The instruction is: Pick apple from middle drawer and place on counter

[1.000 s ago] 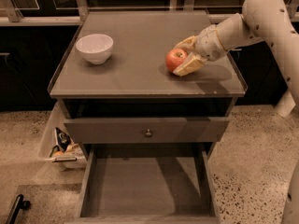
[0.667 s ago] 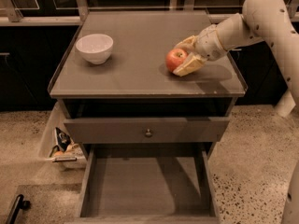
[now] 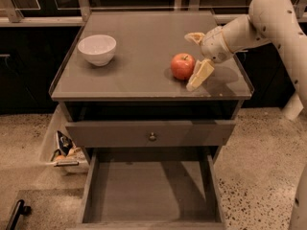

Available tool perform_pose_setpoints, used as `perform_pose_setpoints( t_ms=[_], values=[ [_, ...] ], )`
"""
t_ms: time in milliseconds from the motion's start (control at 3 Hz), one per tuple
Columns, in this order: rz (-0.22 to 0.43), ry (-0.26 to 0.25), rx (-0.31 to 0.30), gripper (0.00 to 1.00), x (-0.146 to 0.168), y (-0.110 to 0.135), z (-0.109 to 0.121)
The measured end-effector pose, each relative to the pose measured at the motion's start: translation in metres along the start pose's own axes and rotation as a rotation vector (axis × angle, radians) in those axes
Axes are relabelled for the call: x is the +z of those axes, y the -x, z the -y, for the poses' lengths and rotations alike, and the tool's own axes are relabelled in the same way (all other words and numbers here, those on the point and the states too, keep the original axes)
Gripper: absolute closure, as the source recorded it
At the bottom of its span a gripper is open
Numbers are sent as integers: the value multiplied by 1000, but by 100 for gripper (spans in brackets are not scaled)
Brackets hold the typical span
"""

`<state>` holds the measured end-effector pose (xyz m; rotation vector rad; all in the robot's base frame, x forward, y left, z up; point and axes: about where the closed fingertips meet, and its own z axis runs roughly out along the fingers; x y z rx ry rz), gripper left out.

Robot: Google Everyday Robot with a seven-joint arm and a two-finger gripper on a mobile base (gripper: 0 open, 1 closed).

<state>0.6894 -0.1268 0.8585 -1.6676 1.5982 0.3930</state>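
Observation:
The red apple (image 3: 182, 66) stands on the grey counter (image 3: 144, 37), right of its middle. My gripper (image 3: 191, 61) reaches in from the right, just right of the apple, and is open. Its upper finger (image 3: 194, 36) is raised clear of the apple. Its lower finger (image 3: 200, 74) lies against the counter at the apple's right side. The middle drawer (image 3: 148, 190) is pulled out below, its flat floor bare.
A white bowl (image 3: 97, 48) sits at the counter's left. A drawer front panel with a round knob (image 3: 152, 137) is above the open tray. Small items (image 3: 64, 152) lie in a clear bin at the left. Dark cabinets stand behind.
The fingers were closed around the apple; now they have spread apart and the apple rests free on the counter. The gripper has drawn back slightly to the right.

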Motion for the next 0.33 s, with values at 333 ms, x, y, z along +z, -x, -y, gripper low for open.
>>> perform_pose_setpoints(
  t_ms=[333],
  values=[
    [0,0,0,0,0,0,0]
  ],
)
